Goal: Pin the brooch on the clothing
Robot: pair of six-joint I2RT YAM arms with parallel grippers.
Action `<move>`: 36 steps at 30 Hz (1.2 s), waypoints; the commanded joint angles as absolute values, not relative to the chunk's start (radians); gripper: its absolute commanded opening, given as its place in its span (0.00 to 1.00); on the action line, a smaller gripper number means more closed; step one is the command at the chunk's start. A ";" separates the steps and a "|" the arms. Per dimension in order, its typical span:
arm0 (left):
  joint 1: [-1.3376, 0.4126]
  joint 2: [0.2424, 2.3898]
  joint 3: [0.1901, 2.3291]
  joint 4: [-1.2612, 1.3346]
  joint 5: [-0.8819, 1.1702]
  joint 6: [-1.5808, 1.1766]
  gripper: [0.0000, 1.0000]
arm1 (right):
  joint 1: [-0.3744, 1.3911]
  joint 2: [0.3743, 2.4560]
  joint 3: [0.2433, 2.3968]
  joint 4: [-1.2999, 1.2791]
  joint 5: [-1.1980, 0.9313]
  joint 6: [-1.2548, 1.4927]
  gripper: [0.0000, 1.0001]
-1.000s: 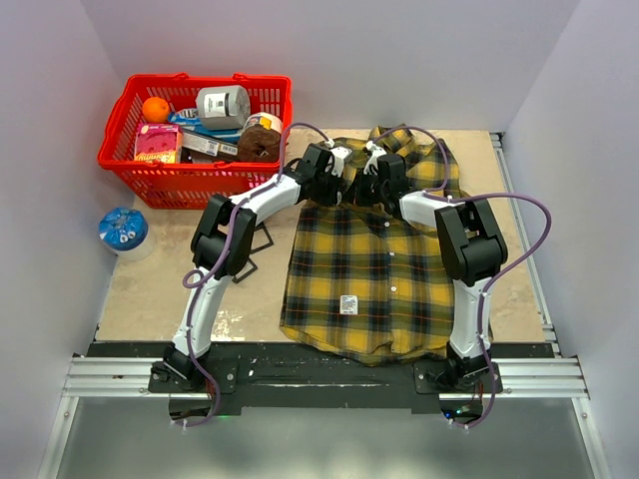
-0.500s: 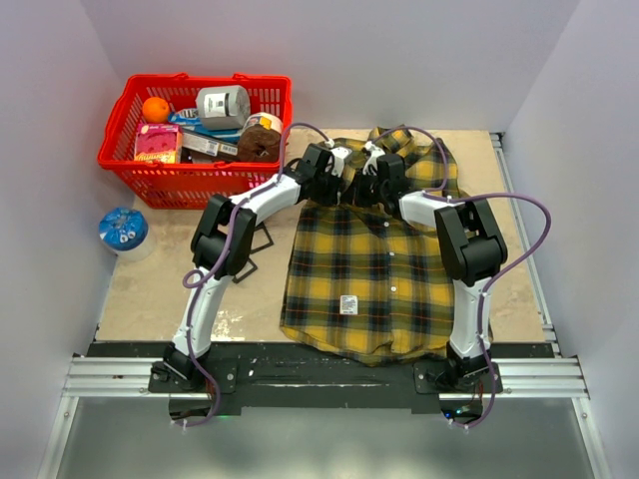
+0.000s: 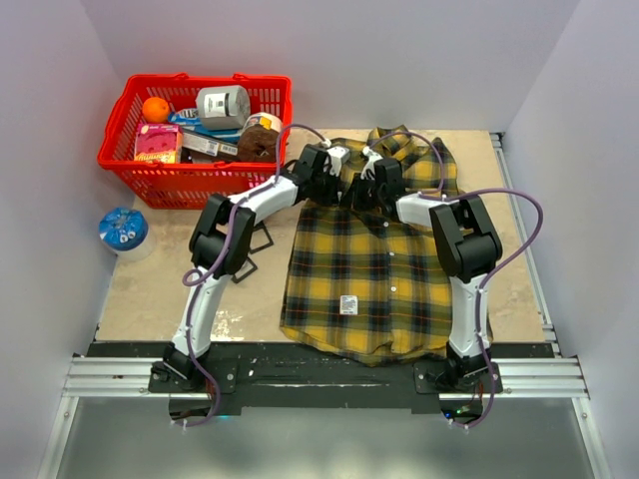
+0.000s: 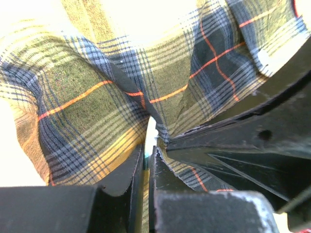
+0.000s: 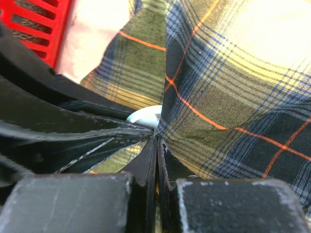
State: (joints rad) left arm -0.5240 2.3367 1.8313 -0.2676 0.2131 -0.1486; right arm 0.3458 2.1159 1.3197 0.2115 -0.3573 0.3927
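Note:
The yellow-and-dark plaid shirt [image 3: 364,269] lies flat on the table, collar at the back, white label [image 3: 348,303] near the hem. Both grippers meet tip to tip on its upper left chest. My left gripper [image 3: 344,184] is shut on a small white disc, the brooch [image 5: 146,116], whose edge shows as a pale strip [image 4: 151,127] between the tips [image 4: 148,145]. My right gripper [image 3: 363,189] is shut [image 5: 157,141] on a raised fold of the shirt [image 5: 233,97]. The fabric [image 4: 87,116] bunches up around both sets of tips. Most of the brooch is hidden.
A red basket [image 3: 120,140] with groceries stands at the back left, close to the left arm; its side shows in the right wrist view [image 5: 34,19]. A blue-and-white round pack [image 3: 123,230] lies at the left edge. A black wire stand [image 3: 258,244] sits beside the shirt.
The right gripper has dipped slightly on the shirt's chest and the right elbow has shifted left. The jaws stay shut.

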 commanded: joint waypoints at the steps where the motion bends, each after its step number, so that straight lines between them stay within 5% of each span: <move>1: -0.506 2.301 1.789 -0.212 0.279 -0.184 0.00 | 0.359 2.148 1.344 0.232 -0.377 0.394 0.00; 18: -0.431 2.217 1.569 0.040 0.434 -0.304 0.00 | 0.350 2.120 1.315 0.239 -0.416 0.390 0.01; 22: -0.423 2.212 1.562 0.054 0.460 -0.324 0.00 | 0.336 2.045 1.281 0.222 -0.411 0.380 0.31; 26: -0.420 2.206 1.554 0.069 0.476 -0.339 0.00 | 0.318 1.967 1.244 0.207 -0.405 0.379 0.46; 36: -0.402 2.203 1.523 0.112 0.551 -0.351 0.00 | 0.265 1.851 1.172 0.189 -0.402 0.328 0.58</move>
State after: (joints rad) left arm -0.4622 2.2604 1.5482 0.0811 0.4767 -0.3050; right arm 0.2737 1.8637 1.1759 0.1959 -0.3927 0.3771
